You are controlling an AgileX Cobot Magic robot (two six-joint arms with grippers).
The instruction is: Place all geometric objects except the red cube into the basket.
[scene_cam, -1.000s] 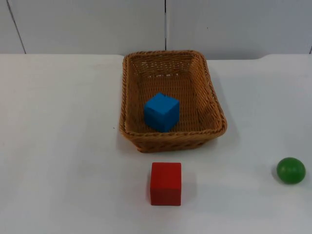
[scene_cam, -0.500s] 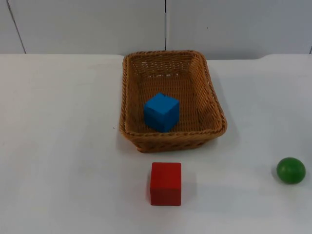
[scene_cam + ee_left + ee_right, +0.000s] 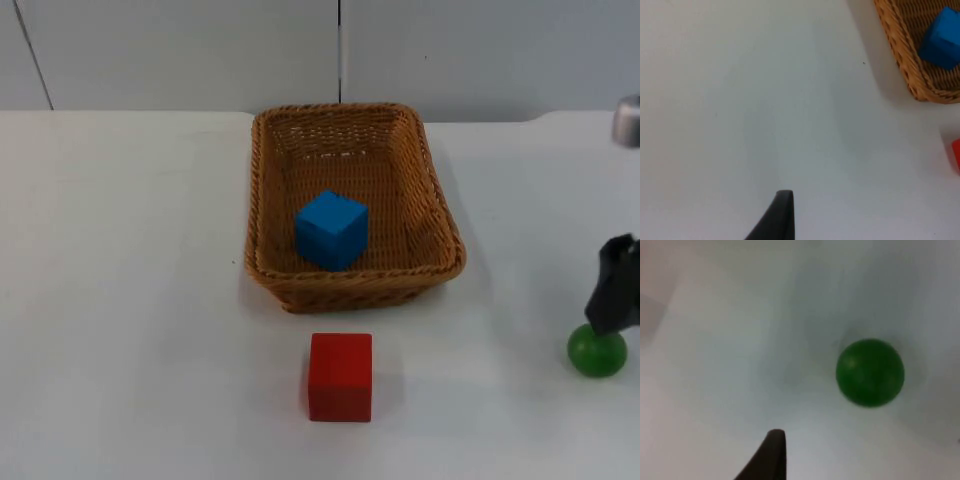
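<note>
The step in hand is the approach to the green ball, the one remaining object that belongs in the basket. The blue cube already rests inside the basket, near its front wall, and the red cube stands on the desk just in front of the basket, where it is to be left. The ball lies on the desk well apart from the basket, at the robot's right side. The right hand is directly above and just behind the ball in the top view; its wrist view looks down on the ball with one dark fingertip beside it. Whether this hand is wide or narrow cannot be told. The left hand waits over bare desk to the left of the basket, and its opening likewise cannot be told. The next move calls for centring the fingers either side of the ball, lowering, and closing gently, since a ball is likely to roll if nudged off-centre. The ball has no long axis and no facing direction, so any grasp angle should serve.
</note>
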